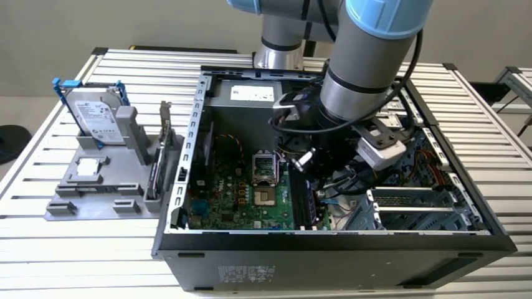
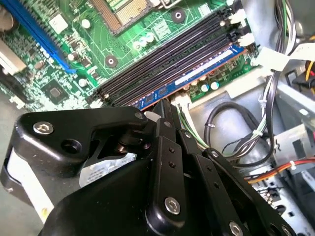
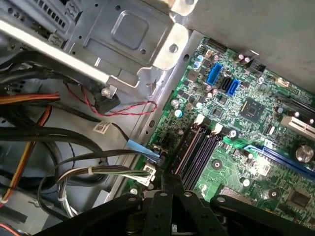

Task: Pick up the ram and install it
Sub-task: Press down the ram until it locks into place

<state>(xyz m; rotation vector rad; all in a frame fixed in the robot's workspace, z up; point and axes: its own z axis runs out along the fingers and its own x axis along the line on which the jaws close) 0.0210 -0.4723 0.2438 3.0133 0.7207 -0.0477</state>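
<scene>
**Ram in the slot, jaws narrow on its edge**

The step in hand is the installing, not the picking up. In the second wrist view the gripper (image 2: 166, 105) stands inside the computer case (image 1: 332, 240), and its jaws are narrow, closed on the thin top edge of the ram (image 2: 197, 73) near the middle of the stick. From the jaws the ram runs both ways along the outermost slot of the motherboard (image 3: 246, 162). It looks lowered into this slot, but I cannot tell if it is fully seated or if the end latches are locked.

In my judgement, seating needs an even push straight down, with the stick kept in line with the slot, because a tilt could leave one end high. The bundle of cables (image 2: 231, 128) lies just beside the jaws, on the side away from the board — it should not be caught.

Counted: one ram, one gripper and, as far as I can count, three empty black slots (image 2: 162, 54) just beside the ram on the board side. Well apart from the jaws, outside the case, a grey holder (image 1: 91, 187) carries one hard drive (image 1: 96, 118) and one upright expansion card (image 1: 164, 149).
</scene>
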